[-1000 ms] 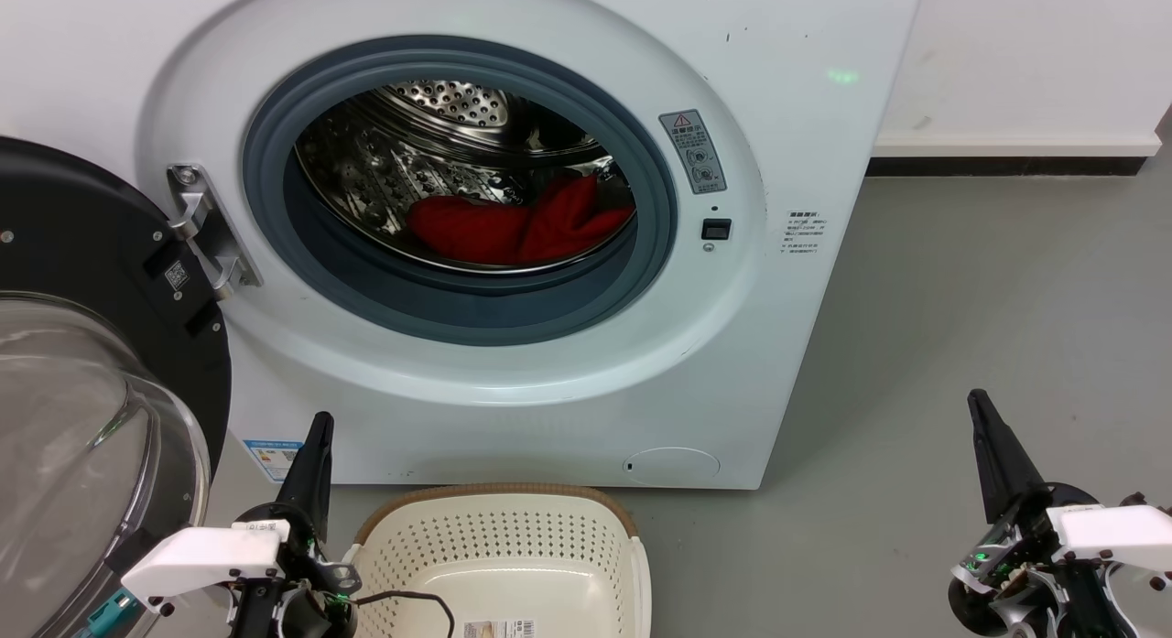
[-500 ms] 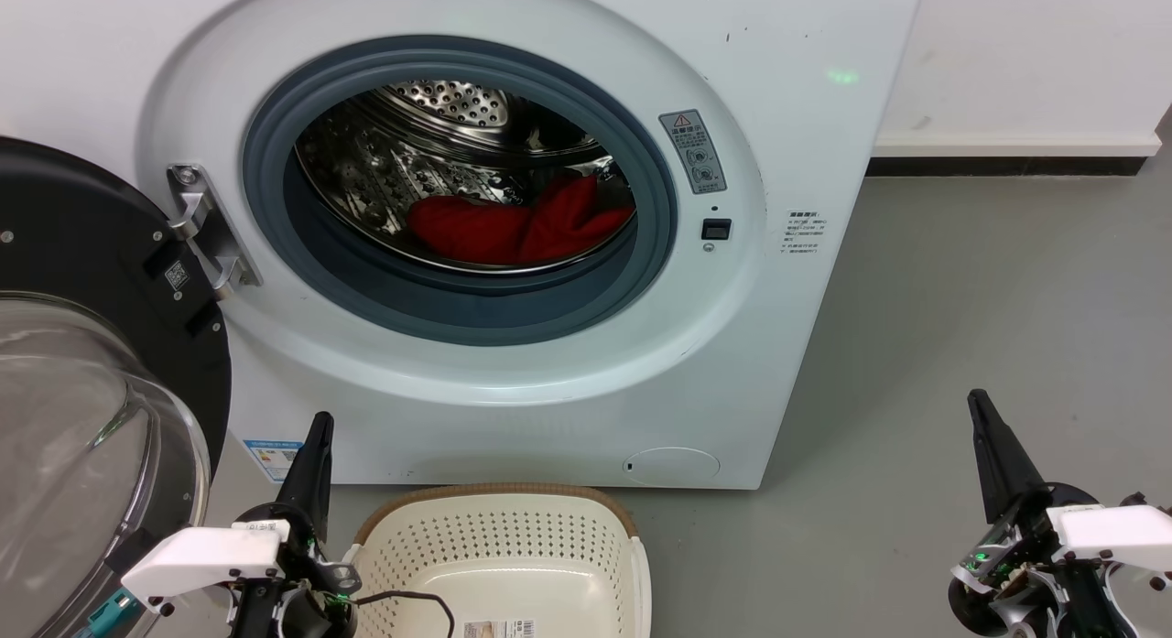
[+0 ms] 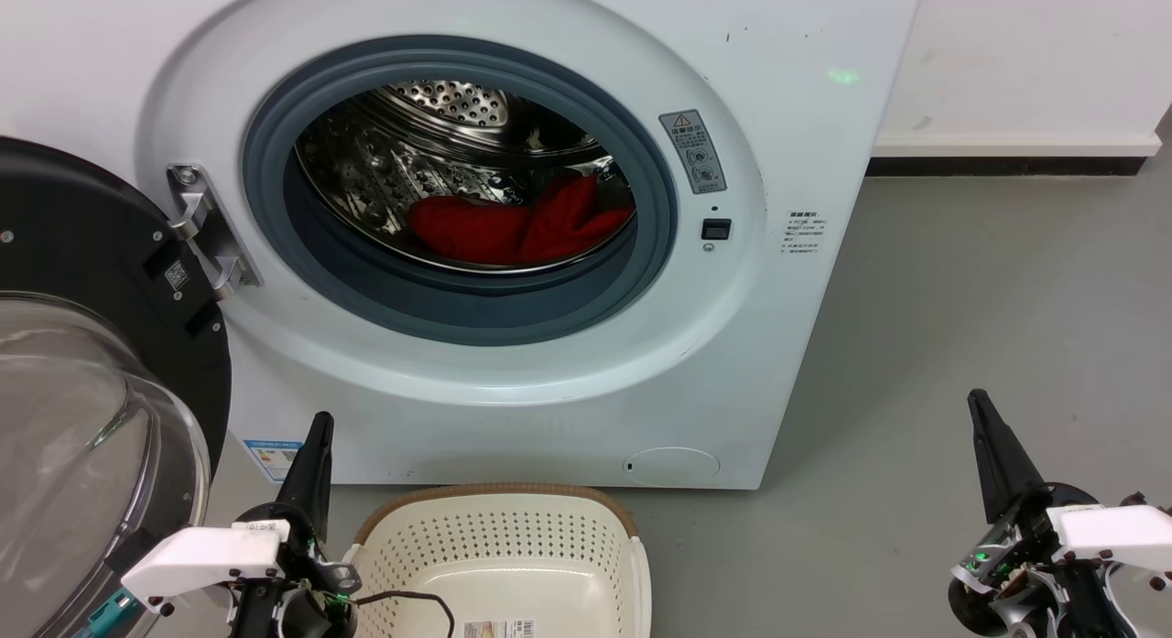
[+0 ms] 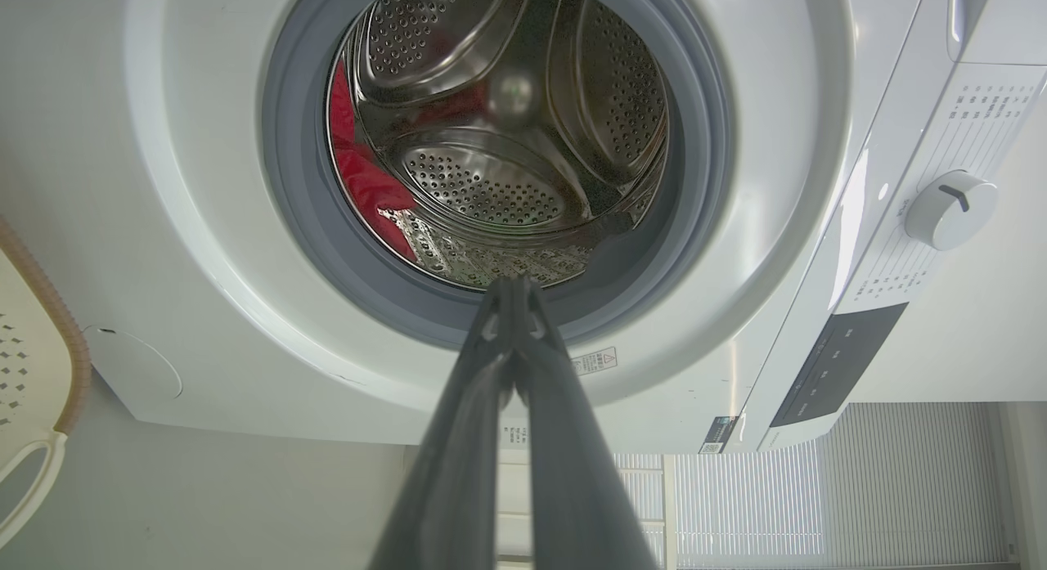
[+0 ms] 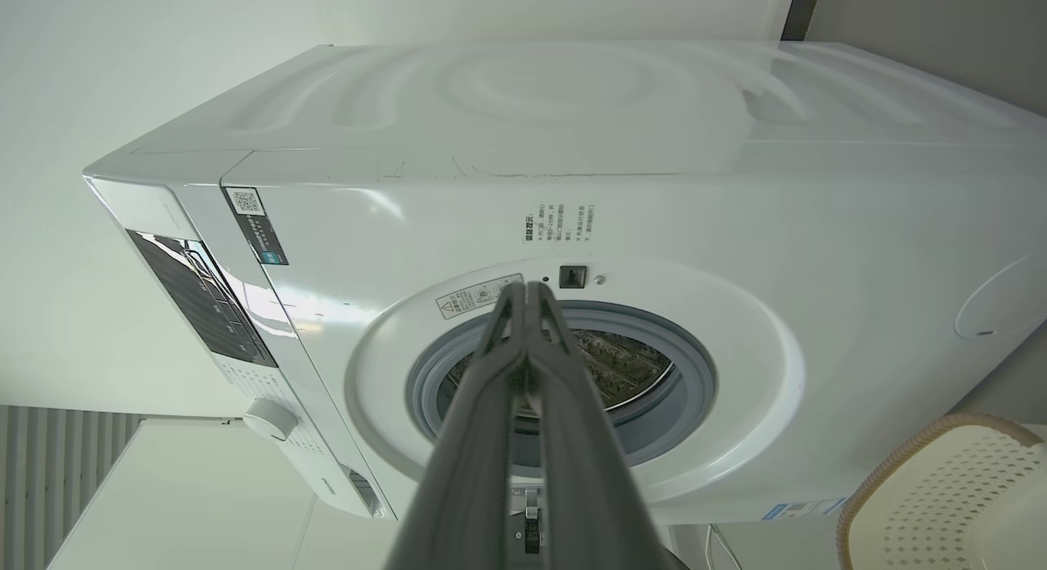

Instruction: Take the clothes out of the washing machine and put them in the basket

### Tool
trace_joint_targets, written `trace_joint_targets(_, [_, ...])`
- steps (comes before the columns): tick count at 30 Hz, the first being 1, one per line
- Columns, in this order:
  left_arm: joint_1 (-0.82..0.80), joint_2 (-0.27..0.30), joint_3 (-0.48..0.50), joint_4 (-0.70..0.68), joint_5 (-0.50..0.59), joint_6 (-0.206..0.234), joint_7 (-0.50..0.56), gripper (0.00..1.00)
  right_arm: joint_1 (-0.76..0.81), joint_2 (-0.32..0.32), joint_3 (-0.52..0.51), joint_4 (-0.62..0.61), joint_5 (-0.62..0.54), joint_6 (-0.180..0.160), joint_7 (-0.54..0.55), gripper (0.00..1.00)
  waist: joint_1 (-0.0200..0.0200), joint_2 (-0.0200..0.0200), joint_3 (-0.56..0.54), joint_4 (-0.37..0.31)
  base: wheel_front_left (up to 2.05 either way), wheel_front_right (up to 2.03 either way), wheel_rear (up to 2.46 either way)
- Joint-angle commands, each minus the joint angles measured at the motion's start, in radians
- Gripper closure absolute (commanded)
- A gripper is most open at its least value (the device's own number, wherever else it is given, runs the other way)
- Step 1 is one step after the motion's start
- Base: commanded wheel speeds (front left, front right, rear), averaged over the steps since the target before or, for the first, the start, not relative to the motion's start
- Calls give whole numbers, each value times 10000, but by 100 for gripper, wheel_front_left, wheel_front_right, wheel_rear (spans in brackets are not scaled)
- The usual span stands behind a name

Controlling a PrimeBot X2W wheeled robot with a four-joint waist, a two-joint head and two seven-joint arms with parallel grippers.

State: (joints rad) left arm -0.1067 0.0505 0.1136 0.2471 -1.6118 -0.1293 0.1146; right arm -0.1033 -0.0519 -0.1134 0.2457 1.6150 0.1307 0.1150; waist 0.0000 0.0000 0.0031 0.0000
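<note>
Fingers (image 4: pixel 454 472) of the left gripper (image 4: pixel 513 285) are seen pressed together along their length, tips meeting, with nothing held between them. In the left wrist view they are aimed at the lower rim of the porthole. In the head view this gripper is placed at the lower left, just beside the left edge of the basket (image 3: pixel 499 493) and pointing up toward the washing machine (image 3: pixel 806 116). The 2 fingers of the right gripper (image 5: pixel 527 288) are likewise closed tip to tip on nothing. That gripper is held at the lower right over the grey floor (image 3: pixel 961 299), well apart from the machine's right side.

The clothes (image 3: pixel 517 226) are found inside the steel drum (image 3: pixel 403 162) as a bright red heap lying on the drum's bottom toward the right, and they are touched by neither gripper. In the left wrist view only a red strip of them is caught at the drum's edge.

The door (image 3: pixel 92 244) is swung fully open to the left, its black frame and clear glass bowl being seen beside the left gripper.

The basket is set on the floor just in front of the machine's base, below the porthole. A printed label (image 3: pixel 494 629) is seen on its bottom, and a thin black cable (image 3: pixel 412 600) from the left gripper is draped over its near left corner. A corner of the basket is also shown at the lower right of the right wrist view
</note>
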Motion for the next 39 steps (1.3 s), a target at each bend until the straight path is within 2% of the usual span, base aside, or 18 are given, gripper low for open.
trace_joint_targets(1, [-59,-6,10,-20,-25,-36,19,100,-124,25,5,10,-43,0,3,100,0,0,0,0,0,0,0])
trace_joint_targets(7, [-59,-6,13,-20,-25,-36,19,100,-124,25,5,10,-43,0,3,100,0,0,0,0,0,0,0])
trace_joint_targets(8, [1,-2,-2,10,0,0,0,0,2,0,0,8,0,0,0,0,0,0,0,0,0,0,0])
trace_joint_targets(17, [410,-30,-82,133,185,0,-402,0,392,12,88,134,-200,-2,-388,0,0,0,9,-9,0,0,0])
trace_joint_targets(26, [477,-24,507,227,1419,-3,-958,0,340,9,-370,493,-1600,-1,-945,0,0,0,-10,-46,0,0,0])
trace_joint_targets(32, [457,-20,1024,-30,2479,154,-1208,0,282,7,-541,517,-2879,-1,-1199,0,0,0,-16,-75,0,0,0])
trace_joint_targets(39, [490,-16,1352,-595,3621,497,-1482,0,277,6,-737,-412,-5628,-1,-1472,0,0,0,16,-114,0,0,0])
